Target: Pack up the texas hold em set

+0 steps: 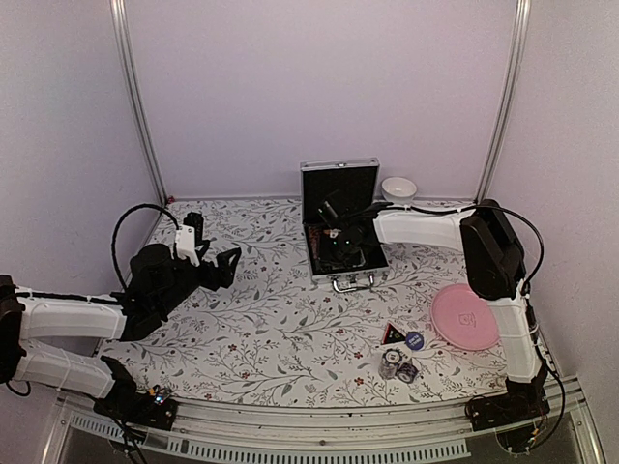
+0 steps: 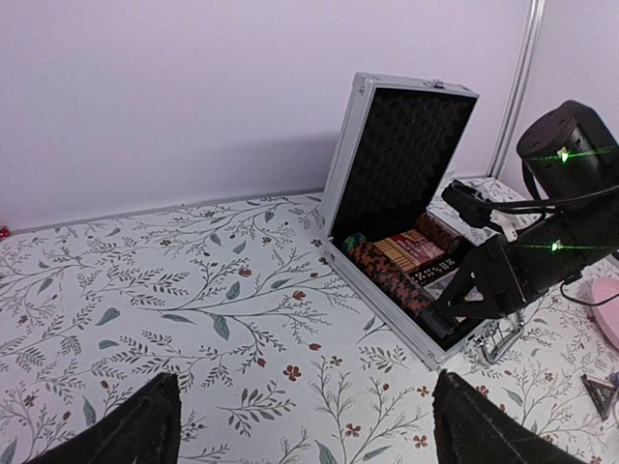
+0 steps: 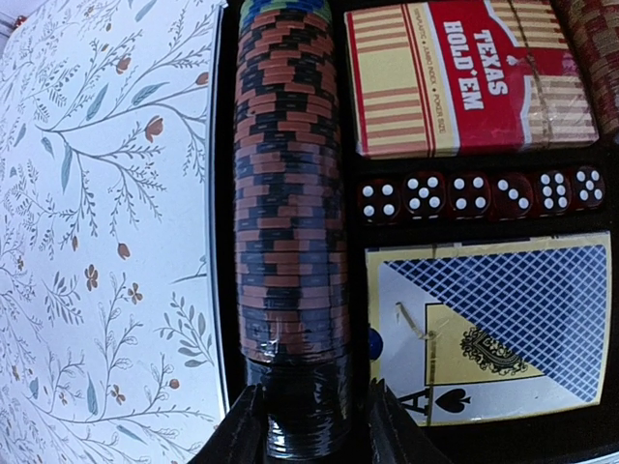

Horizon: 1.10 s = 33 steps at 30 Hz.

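Right wrist view alone: dice (image 3: 479, 193) at 3 o'clock of chip row (image 3: 290, 193), inside case (image 1: 338, 166). Right gripper (image 3: 309, 425) narrowed, clamping chip row's end. Left gripper (image 2: 305, 406) spread wide, empty.

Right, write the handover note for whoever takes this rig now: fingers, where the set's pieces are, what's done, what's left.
Left gripper: fingers wide open, empty, above the table left of the case.
Right gripper: inside the case, fingers either side of the near end of the brown-and-black chip row; a firm grip cannot be confirmed.
Done: chip row, Texas Hold'em deck, dice and blue-backed deck sit in the case.
Left: black triangle, blue disc and two chip stacks lie outside, near the pink plate. Pack them, then shut the lid.
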Each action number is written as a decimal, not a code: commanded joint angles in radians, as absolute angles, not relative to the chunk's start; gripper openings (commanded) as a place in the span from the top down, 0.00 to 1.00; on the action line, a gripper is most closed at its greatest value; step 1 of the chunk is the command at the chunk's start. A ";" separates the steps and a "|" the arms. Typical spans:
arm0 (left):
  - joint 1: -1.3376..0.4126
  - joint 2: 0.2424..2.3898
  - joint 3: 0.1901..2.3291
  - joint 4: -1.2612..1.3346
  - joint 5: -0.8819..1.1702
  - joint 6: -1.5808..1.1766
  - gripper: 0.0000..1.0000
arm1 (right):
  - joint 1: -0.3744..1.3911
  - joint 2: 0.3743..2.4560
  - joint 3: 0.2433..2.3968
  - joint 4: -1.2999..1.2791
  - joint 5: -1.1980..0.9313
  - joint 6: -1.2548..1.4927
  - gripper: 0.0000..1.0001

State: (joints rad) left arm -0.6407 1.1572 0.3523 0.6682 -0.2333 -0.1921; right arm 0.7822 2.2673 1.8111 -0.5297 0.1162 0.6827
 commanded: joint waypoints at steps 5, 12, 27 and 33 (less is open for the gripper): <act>-0.636 1.168 0.346 0.683 -0.234 -0.192 0.09 | 0.776 2.283 1.832 -0.493 0.020 0.664 0.64; -0.636 1.181 0.350 0.687 -0.235 -0.192 0.10 | 0.783 2.288 1.832 -0.451 -0.028 0.646 0.64; -0.677 1.139 0.301 0.774 -0.205 -0.148 0.11 | 0.750 1.968 1.586 -0.443 0.110 0.562 0.42; -0.896 1.250 0.343 0.883 -0.177 -0.098 0.13 | 0.637 1.730 1.356 -0.399 0.100 0.549 0.31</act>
State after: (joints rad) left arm -0.7784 1.1706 0.3134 0.7647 -0.2249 -0.1459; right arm 0.7250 1.8725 1.4769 -0.4400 0.0780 0.5751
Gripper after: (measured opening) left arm 0.874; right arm 0.666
